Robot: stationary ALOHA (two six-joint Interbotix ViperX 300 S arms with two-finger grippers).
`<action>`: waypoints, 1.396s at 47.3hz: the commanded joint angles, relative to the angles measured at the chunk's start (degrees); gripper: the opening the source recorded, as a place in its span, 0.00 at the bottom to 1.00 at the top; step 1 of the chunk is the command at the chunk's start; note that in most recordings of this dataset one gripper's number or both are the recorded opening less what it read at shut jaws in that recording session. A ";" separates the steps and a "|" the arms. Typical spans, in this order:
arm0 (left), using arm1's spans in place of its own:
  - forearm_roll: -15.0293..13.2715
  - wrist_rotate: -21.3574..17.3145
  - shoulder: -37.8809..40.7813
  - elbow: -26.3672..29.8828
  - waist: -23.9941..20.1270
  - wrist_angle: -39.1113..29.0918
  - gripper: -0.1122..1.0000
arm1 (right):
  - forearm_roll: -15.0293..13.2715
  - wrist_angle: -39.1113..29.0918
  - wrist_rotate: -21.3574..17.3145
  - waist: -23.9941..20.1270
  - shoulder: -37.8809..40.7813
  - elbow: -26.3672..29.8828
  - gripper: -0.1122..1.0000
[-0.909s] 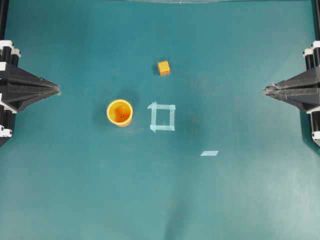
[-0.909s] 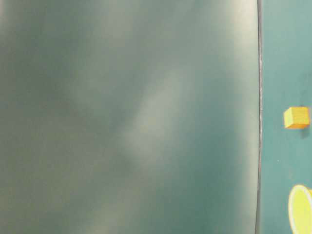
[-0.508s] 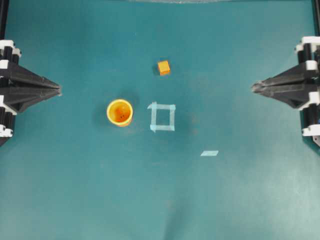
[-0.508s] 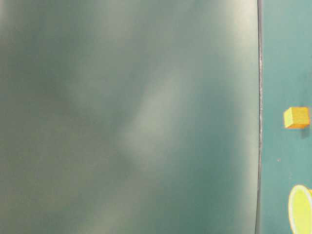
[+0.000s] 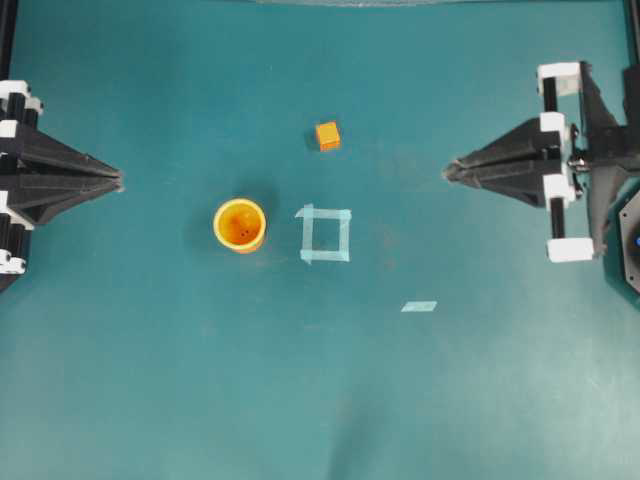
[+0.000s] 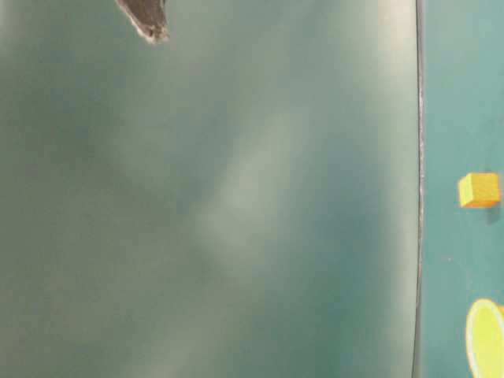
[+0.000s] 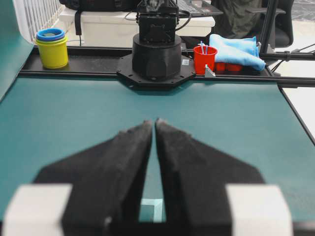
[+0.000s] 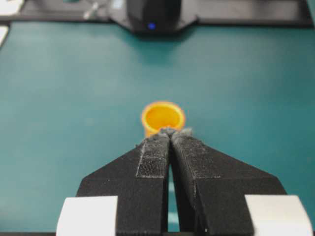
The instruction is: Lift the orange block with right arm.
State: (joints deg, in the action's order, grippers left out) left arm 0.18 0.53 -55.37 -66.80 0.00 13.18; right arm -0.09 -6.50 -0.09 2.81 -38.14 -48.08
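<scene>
One small orange block [image 5: 327, 135] sits far of the tape square [image 5: 325, 234], likely light, rigid and best pinched across opposite flat faces, while the right gripper [image 5: 449, 172] and left gripper [image 5: 117, 182] are both closed, empty.

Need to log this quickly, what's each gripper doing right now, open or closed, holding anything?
Left gripper: closed, holding nothing.
Right gripper: closed, holding nothing; the orange block sits untouched on the table.
</scene>
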 commanded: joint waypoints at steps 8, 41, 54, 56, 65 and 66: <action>0.09 0.26 0.44 1.76 -0.18 0.26 0.21 | 0.00 -8.00 -0.26 1.05 3.52 7.65 0.27; 0.09 0.44 0.35 2.02 -0.18 0.53 0.21 | 0.00 -37.53 -2.11 1.58 23.20 32.96 0.61; 0.09 0.44 0.53 2.37 -0.18 0.62 0.21 | 0.00 -49.22 -10.37 2.55 32.43 43.59 0.61; 0.09 0.44 0.53 2.37 -0.18 0.62 0.21 | 0.00 -50.27 -11.78 2.64 33.49 45.18 0.61; 0.09 0.44 0.62 2.37 -0.18 0.62 0.21 | 0.00 -53.79 -19.16 3.25 37.62 51.06 0.61; 0.09 0.44 0.53 2.37 -0.18 0.62 0.21 | 0.00 -54.05 -20.04 3.43 37.88 51.50 0.61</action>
State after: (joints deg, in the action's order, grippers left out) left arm 0.18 0.88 -55.37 -66.09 0.00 13.27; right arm -0.26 -59.59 -17.93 5.89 -0.18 0.18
